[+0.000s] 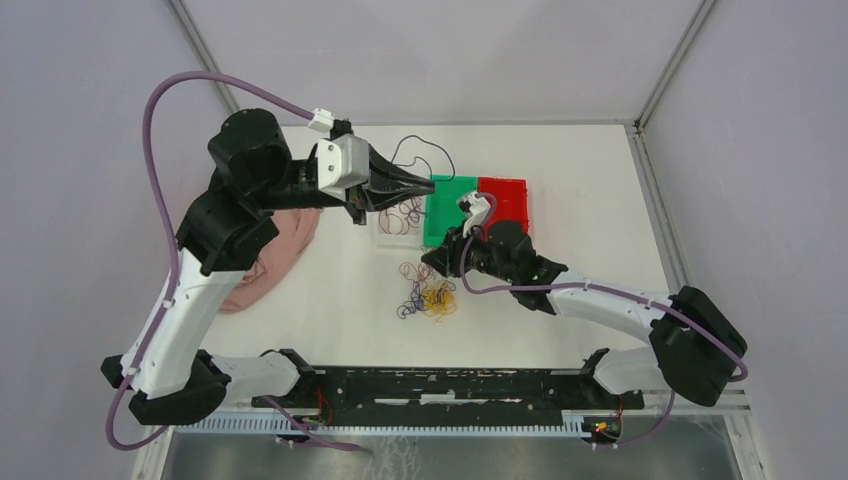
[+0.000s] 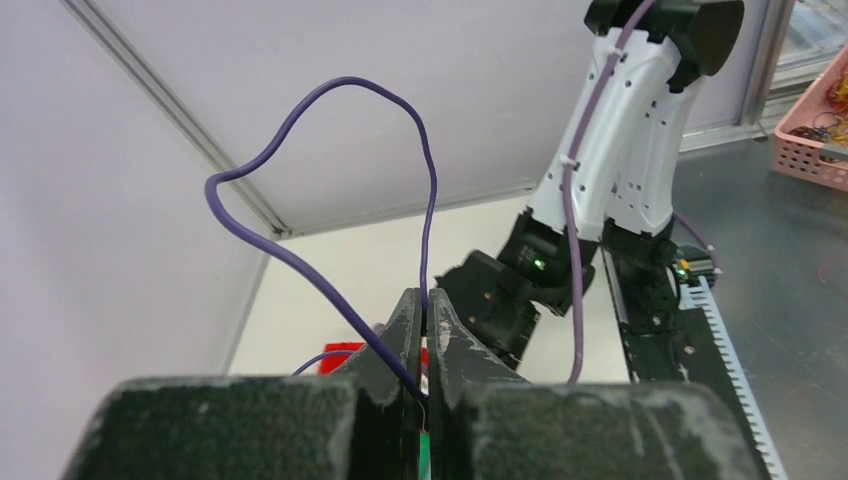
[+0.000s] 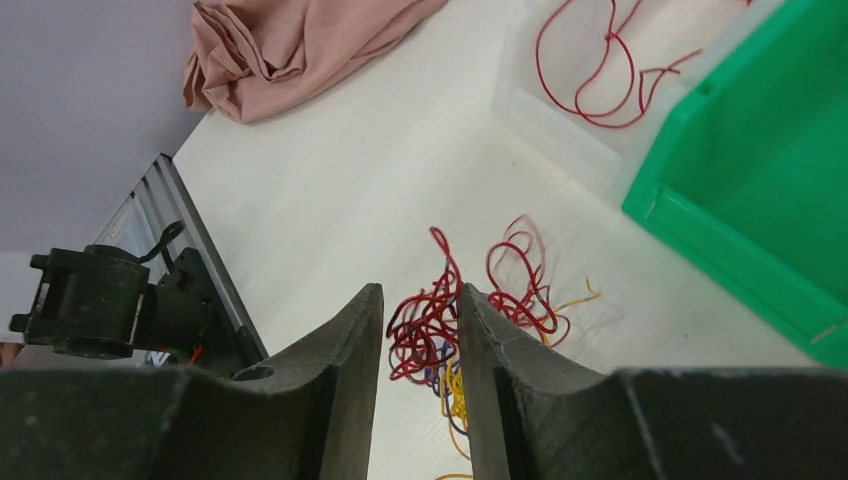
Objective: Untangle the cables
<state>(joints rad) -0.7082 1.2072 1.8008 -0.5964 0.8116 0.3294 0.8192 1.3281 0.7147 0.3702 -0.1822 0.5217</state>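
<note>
Nearest the arm bases, a loose clump of cables (image 1: 425,297) lies on the tabletop (image 1: 330,300), just below and in front of the right fingers (image 3: 372,305). Its red strands curl closest to those fingertips, with yellow and purple ones toward the near edge. The clump sprawls with no clear long axis, though a few red loops trail off toward the green bin (image 1: 445,200). The right fingers are slightly parted around a bunched tangle of red cable, which they hold above the tabletop. Off to their left side lies a crumpled pink cloth (image 1: 280,250). Farther out, a clear bin (image 3: 555,125) sits between the two pairs of fingers and holds a few red cables (image 3: 590,80) in open loops. The left fingers (image 2: 410,325) hover above it, clenched on a purple cable (image 2: 345,80). From the pinch this cable rises in one tall open loop. In the top view the loop reaches away from the fingertips toward the far edge, while a second leg drops back down past the fingers. The green bin lies just beyond the left fingertips, and the red bin (image 1: 505,195) touches its far-right side.
</note>
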